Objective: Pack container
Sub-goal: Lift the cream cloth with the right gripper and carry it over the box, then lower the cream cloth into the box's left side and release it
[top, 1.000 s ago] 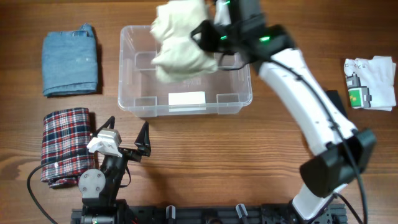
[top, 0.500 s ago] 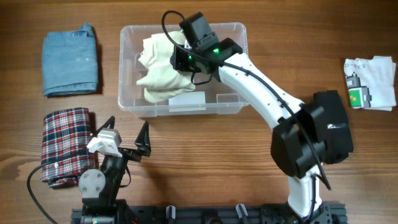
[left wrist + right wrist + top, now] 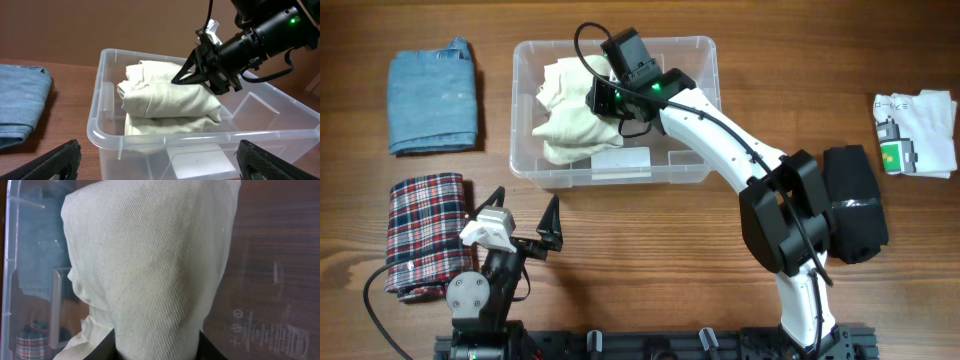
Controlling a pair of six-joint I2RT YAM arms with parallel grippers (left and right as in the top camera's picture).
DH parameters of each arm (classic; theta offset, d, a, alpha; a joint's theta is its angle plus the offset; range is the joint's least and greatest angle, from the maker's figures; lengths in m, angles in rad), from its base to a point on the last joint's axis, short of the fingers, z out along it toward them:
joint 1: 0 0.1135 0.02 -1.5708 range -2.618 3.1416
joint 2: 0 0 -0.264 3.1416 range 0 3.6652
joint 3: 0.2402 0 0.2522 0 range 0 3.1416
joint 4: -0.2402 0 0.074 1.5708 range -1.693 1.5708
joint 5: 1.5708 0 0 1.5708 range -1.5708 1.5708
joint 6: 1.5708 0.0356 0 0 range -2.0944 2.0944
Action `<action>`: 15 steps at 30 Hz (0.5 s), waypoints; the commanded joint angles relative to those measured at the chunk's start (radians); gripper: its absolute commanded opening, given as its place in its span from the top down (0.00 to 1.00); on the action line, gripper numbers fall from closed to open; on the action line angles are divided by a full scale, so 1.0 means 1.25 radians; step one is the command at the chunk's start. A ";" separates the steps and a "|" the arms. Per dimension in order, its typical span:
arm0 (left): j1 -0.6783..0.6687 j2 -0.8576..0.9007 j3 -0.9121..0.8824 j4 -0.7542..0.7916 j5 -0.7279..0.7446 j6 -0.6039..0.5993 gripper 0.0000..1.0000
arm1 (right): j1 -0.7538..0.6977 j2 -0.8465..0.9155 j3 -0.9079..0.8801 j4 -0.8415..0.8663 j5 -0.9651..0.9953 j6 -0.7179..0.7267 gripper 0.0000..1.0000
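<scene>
Down front, the left gripper (image 3: 527, 200) sits with fingers spread wide, holding nothing. Mid-table, the container (image 3: 516, 120) stands upright on the wood. Inside it, the right gripper (image 3: 605, 100) is clamped on a folded cream cloth (image 3: 570, 115) in its left half.

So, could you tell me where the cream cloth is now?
In the overhead view, the cream folded cloth is inside the clear container, in its left half, gripped by the right gripper.

Centre frame, the right arm (image 3: 720, 135) has white tubular links, bulky black joint housings, a looping black cable (image 3: 582, 40) and green lights (image 3: 660, 87). Lower left, the black left arm (image 3: 505, 265) carries a round grey cap (image 3: 470, 293), a white block (image 3: 488, 228) and pointed black fingers (image 3: 553, 222).
</scene>
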 commanded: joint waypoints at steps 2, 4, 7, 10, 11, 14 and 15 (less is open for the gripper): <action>0.006 -0.006 -0.005 0.000 0.013 0.016 0.00 | 0.014 0.003 -0.019 0.036 -0.031 0.035 0.96; 0.006 -0.006 -0.005 0.000 0.013 0.016 0.00 | 0.014 0.009 -0.019 0.038 -0.031 0.037 0.96; 0.006 -0.006 -0.005 0.000 0.013 0.016 0.00 | 0.014 0.009 -0.019 0.037 -0.031 0.040 0.96; 0.006 -0.006 -0.005 -0.001 0.013 0.016 0.00 | 0.014 0.009 -0.019 0.040 -0.031 0.041 0.96; 0.006 -0.006 -0.005 0.000 0.013 0.016 0.00 | 0.014 0.009 -0.019 0.042 -0.031 0.041 0.96; 0.006 -0.006 -0.005 0.000 0.013 0.016 0.00 | 0.022 0.010 -0.019 0.046 -0.031 0.040 0.96; 0.006 -0.006 -0.005 0.000 0.013 0.016 0.00 | 0.023 0.011 -0.019 0.048 -0.031 0.041 0.96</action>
